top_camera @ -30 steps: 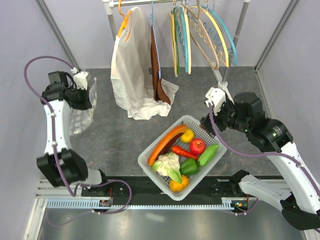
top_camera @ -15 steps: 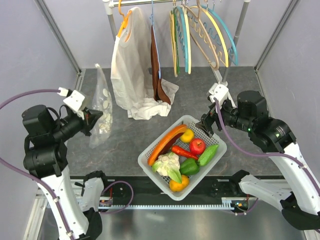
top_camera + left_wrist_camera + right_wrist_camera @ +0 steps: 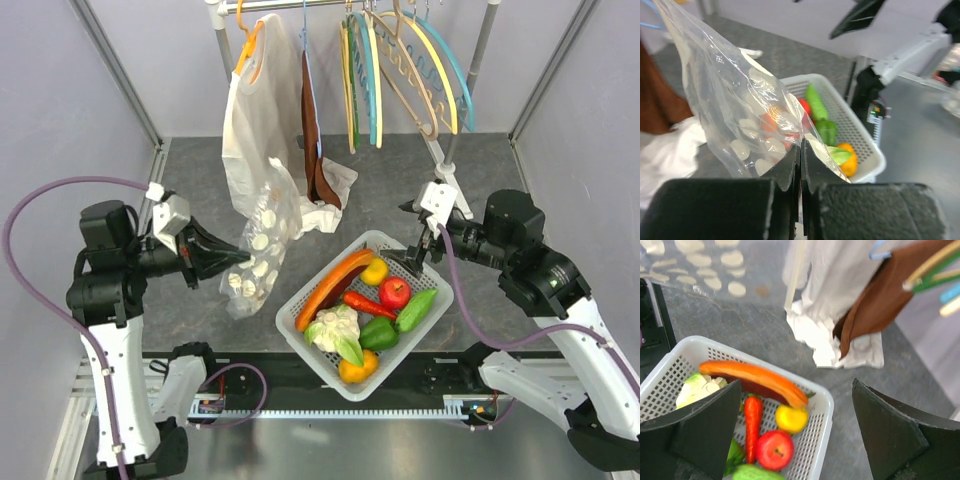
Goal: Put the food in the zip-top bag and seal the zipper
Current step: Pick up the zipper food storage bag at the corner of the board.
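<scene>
My left gripper [image 3: 238, 262] is shut on an edge of the clear polka-dot zip-top bag [image 3: 257, 250] and holds it off the table, left of the basket. In the left wrist view the bag [image 3: 735, 110] stretches up and left from my closed fingertips [image 3: 801, 150]. The zipper cannot be made out. The food lies in the white lattice basket [image 3: 425, 318]: long orange piece [image 3: 330, 285], red chili [image 3: 365, 303], red apple [image 3: 395, 292], yellow pepper [image 3: 374, 270], cucumber [image 3: 416, 309], green pepper [image 3: 378, 333], cauliflower [image 3: 332, 327], orange pepper [image 3: 356, 370]. My right gripper [image 3: 415, 255] is open and empty above the basket's far corner [image 3: 825, 400].
A white garment [image 3: 262, 140] and a brown one [image 3: 315, 130] hang from a rack at the back, the white hem lying on the table. Coloured hangers [image 3: 400, 70] hang to the right. Grey walls stand on both sides.
My left arm has moved the bag rightward from the left side of the floor, now beside the basket. My right gripper has shifted slightly over the basket's far corner.
</scene>
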You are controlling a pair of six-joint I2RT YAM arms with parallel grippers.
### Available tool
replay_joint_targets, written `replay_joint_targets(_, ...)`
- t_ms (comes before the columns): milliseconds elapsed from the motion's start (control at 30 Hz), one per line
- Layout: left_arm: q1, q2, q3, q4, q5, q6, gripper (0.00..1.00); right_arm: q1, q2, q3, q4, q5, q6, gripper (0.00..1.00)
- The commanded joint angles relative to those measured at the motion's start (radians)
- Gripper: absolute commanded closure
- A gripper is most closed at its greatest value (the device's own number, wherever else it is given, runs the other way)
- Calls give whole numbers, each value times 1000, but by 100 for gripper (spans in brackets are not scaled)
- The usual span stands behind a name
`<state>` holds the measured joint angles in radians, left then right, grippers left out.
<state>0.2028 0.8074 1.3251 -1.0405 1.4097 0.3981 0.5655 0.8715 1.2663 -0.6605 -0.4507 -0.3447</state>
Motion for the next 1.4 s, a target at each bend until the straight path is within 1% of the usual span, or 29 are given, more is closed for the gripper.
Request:
replay_joint_targets(0, -167, -16, -67, 23, 28, -70, 98, -3, 35, -39, 171, -140, -114, 2)
replay_joint_targets(33, -192, -19, -78, 23, 12, -80, 98, -1, 53, -35, 189, -173, -119, 2)
replay_joint_targets(100, -300, -27, -102, 20, -29, -81, 98, 0, 111, -7, 196, -212, -141, 2)
replay_joint_targets(167, -333, -31, -110, 20, -51, -81, 98, 16, 147, 21, 211, -259, -149, 2)
replay_joint_targets(200, -342, -28, -110, 19, -51, -81, 98, 23, 176, 27, 216, -267, -151, 2)
replay_joint_targets(300, -344, -24, -98, 17, -40, -62, 98, 82, 199, 25, 216, -279, -172, 6)
replay_joint_targets(333, -344, -22, -93, 17, -38, -58, 98, 123, 198, 15, 211, -275, -184, 12)
replay_joint_targets(400, -344, -17, -86, 19, -35, -48, 98, 175, 178, -30, 205, -241, -215, 18)
replay_joint_targets(433, -345, -14, -86, 19, -32, -47, 98, 229, 172, -47, 206, -220, -240, 21)
replay_joint_targets(500, -348, -16, -86, 20, -23, -35, 98, 278, 173, -82, 214, -177, -252, 22)
replay_joint_targets(567, -352, -17, -86, 20, -23, -27, 98, 283, 191, -90, 225, -154, -237, 23)
replay_joint_targets(700, -355, -22, -83, 20, -21, -19, 98, 283, 218, -76, 236, -126, -209, 28)
replay_joint_targets(767, -355, -22, -83, 20, -26, -16, 98, 284, 210, -76, 239, -129, -186, 28)
replay_joint_targets(900, -355, -17, -81, 22, -31, -7, 98, 283, 175, -110, 239, -76, -134, 35)
replay_joint_targets(1000, -355, -8, -79, 20, -35, -1, 98, 274, 135, -183, 263, -36, -104, 36)
replay_joint_targets(1067, -355, -4, -76, 20, -32, 2, 98, 274, 127, -217, 277, -40, -82, 36)
replay_joint_targets(1200, -356, -4, -78, 20, -26, 2, 98, 266, 175, -208, 317, -14, -21, 35)
replay_joint_targets(1367, -356, -17, -78, 20, -26, 1, 98, 257, 219, -197, 360, -25, 6, 37)
